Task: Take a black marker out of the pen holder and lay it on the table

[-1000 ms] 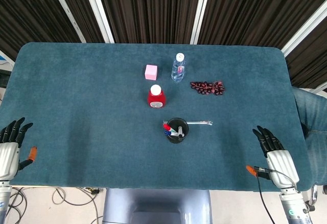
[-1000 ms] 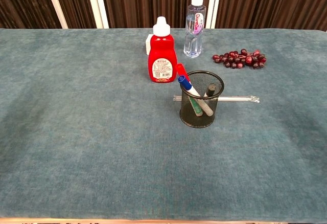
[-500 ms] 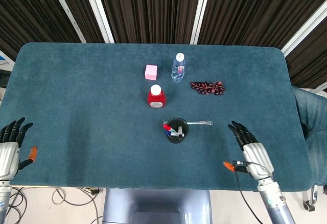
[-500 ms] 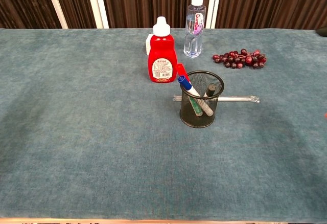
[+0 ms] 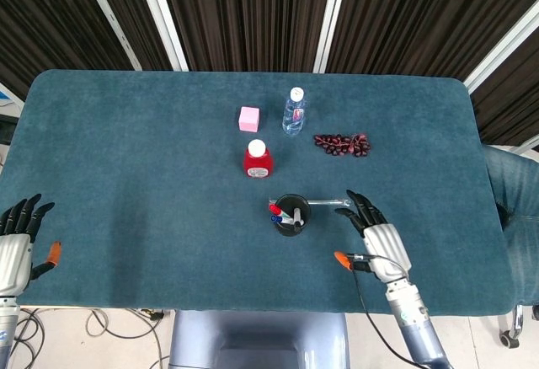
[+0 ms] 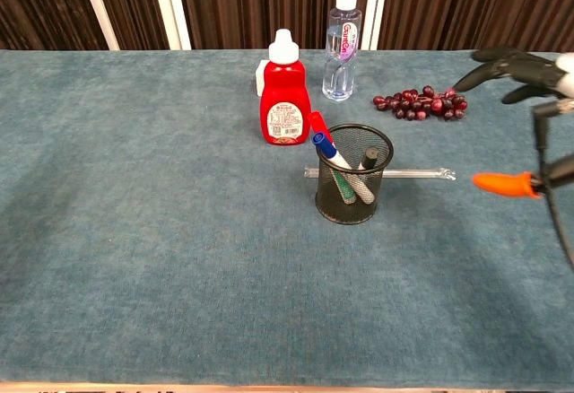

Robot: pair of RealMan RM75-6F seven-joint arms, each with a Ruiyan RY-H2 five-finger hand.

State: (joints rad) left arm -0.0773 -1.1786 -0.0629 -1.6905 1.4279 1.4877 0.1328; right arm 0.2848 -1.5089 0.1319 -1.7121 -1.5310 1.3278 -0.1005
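Right hand open, fingers spread, holding nothing, hovering just right of the pen holder. Left hand open too, empty, at the near left edge of the surface, well apart from everything.

Black marker upright-leaning inside the holder, cap up, beside a blue-capped marker and a red-capped one.

Likely trouble, as a judgement: a light wire-mesh cup, easily tipped or dragged by broad fingers entering a narrow mouth. Crowded caps close together, so a wrong colour pinched or two markers lifted at once. Smooth round plastic barrel, prone to slipping or rolling once laid down. Clear slender rod lying just behind the holder, easily knocked by the approaching wrist.

Surface covering teal, felt-like, soft and matte, some grip against rolling. Red squeeze bottle with white nozzle, glossy; clear water bottle; bunch of dark red grapes; pink cube, farther back.
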